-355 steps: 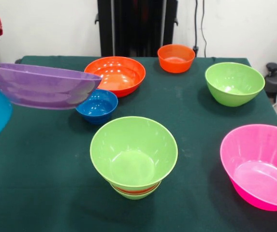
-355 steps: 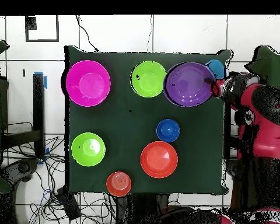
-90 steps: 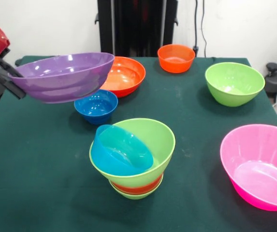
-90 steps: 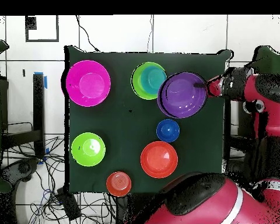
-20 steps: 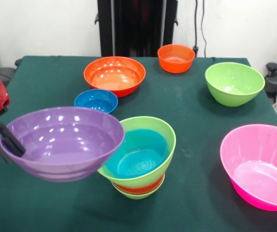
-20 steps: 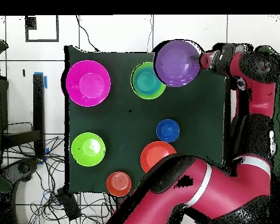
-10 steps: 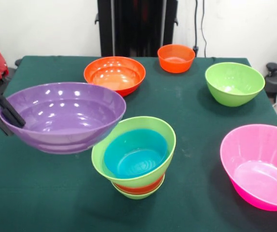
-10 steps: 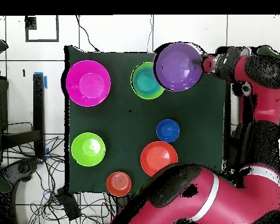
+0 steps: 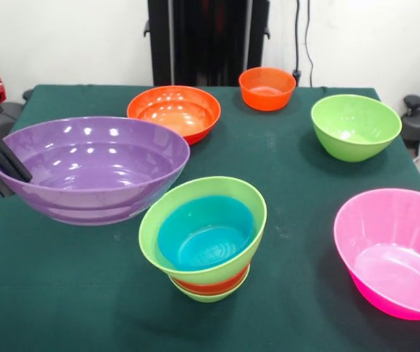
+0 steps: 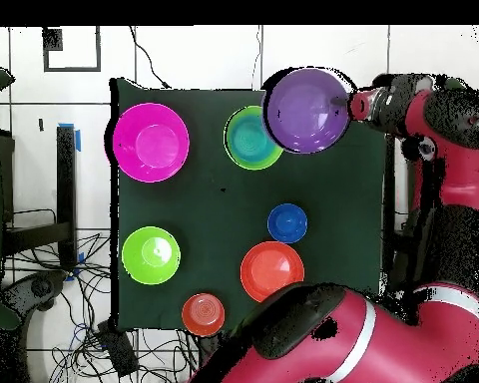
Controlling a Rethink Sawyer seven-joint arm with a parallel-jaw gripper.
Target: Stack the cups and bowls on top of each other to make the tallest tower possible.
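Front view: the gripper (image 9: 1, 165) clamps the rim of a wide glossy purple plastic bowl (image 9: 92, 169), held aloft at ten o'clock of the green-orange tower (image 9: 204, 238) with its teal bowl. Overhead view: purple bowl (image 10: 306, 110) at two o'clock of the tower (image 10: 252, 138), rims overlapping.

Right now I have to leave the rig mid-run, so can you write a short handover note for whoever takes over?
Gripper: shut on the rim of the large glossy purple plastic bowl, held off the table beside the tower, overlapping its rim from overhead.
Done: the tower has a small green base, an orange band, a wide lime green bowl and a teal bowl nested inside.
Left: purple bowl not yet placed. Loose on the green table: large pink bowl, lime green bowl, large orange bowl, small orange bowl, small blue bowl (overhead view only).
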